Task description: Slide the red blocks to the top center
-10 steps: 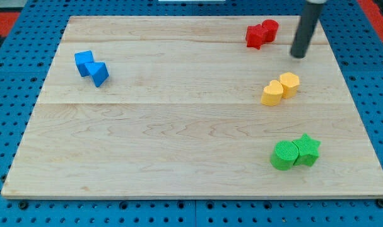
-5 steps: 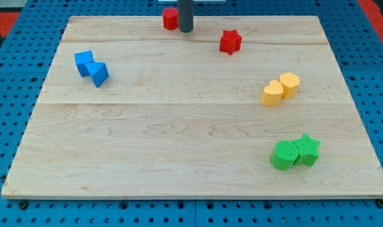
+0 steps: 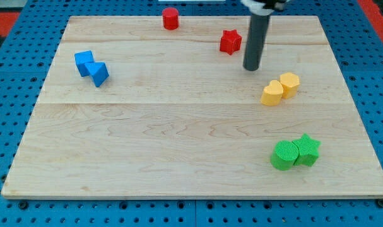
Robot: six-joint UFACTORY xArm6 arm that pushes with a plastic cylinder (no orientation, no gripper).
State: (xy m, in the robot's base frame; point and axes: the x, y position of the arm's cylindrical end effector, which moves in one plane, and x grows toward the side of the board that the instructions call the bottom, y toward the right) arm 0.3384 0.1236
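Observation:
A red cylinder (image 3: 171, 18) stands at the top edge of the wooden board (image 3: 178, 126), near the top centre. A red star (image 3: 229, 41) lies to its right and a little lower. My tip (image 3: 251, 67) rests on the board just right of and below the red star, a short gap apart from it. The dark rod rises from the tip to the view's top.
Two blue blocks (image 3: 91, 67) touch each other at the left. Two yellow blocks (image 3: 280, 88) sit together at the right, just below and right of my tip. A green cylinder (image 3: 283, 156) and a green star (image 3: 308, 149) touch at the lower right.
The red pair was split: the cylinder slid left to the top centre, the star moved slightly left and down. My tip then swung from beside the cylinder to right of the star.

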